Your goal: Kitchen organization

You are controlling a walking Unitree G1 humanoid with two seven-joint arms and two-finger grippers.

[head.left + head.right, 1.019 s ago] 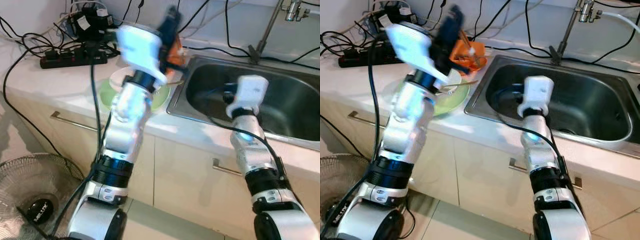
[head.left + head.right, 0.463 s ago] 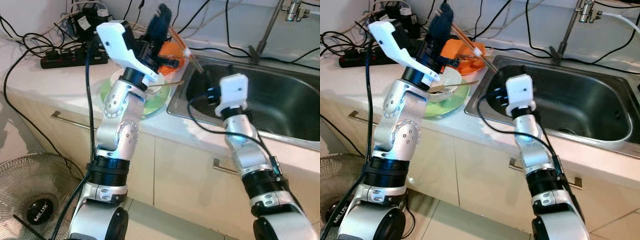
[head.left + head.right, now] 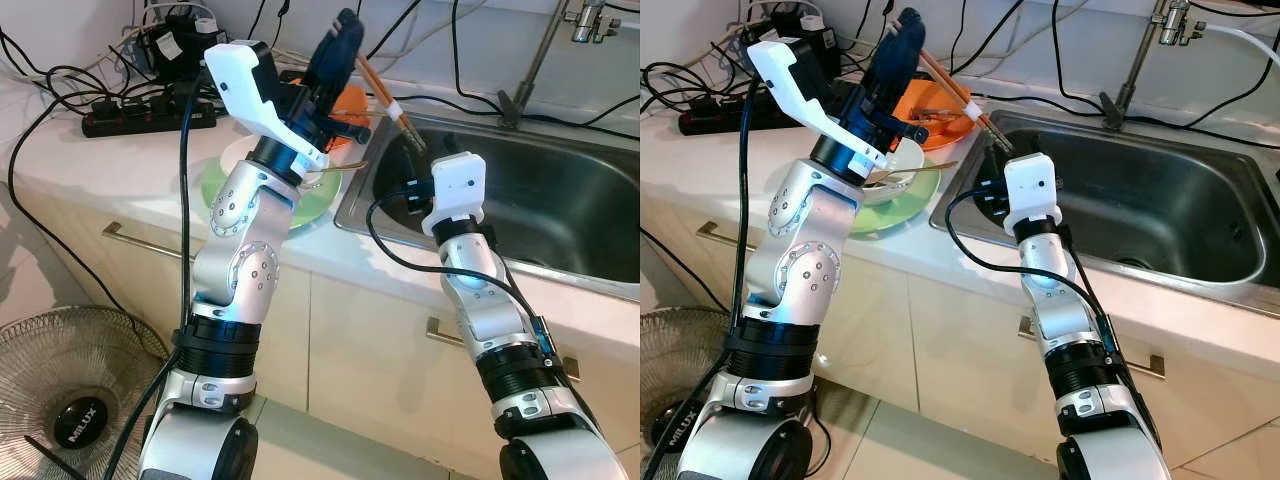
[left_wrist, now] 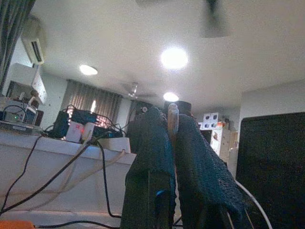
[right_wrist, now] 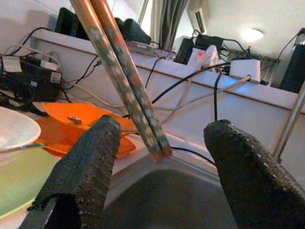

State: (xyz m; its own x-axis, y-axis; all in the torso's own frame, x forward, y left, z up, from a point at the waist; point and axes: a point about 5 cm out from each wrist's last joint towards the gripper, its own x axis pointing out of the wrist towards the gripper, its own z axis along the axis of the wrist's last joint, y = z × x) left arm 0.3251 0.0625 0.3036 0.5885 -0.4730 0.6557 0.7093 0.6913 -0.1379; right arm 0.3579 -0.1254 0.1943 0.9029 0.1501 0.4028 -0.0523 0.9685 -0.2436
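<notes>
**Chopsticks held out over the sink's edge, handover not yet made**

Raised above the counter: left gripper, fingers clenched on the upper end of a pair of chopsticks, which slant down toward the far-left corner of the sink. Waiting just below their tips: right gripper, fingers spread wide with the chopstick ends between them, touching neither pad (clearest in the right wrist view). Judged a handover or a drop into the basin, roughly mid-step; grip not yet transferred, nothing released.

Left on the counter, apparently yet to be sorted: an orange plate near the wall, a green plate carrying a white bowl with a spoon resting across it. Sink basin bare as far as visible.

Pale countertop over cream cabinet fronts with bar handles; a power strip and a tangle of black cables along the wall, tap behind the sink. On the tiled floor to the left, a fan lying face up.
</notes>
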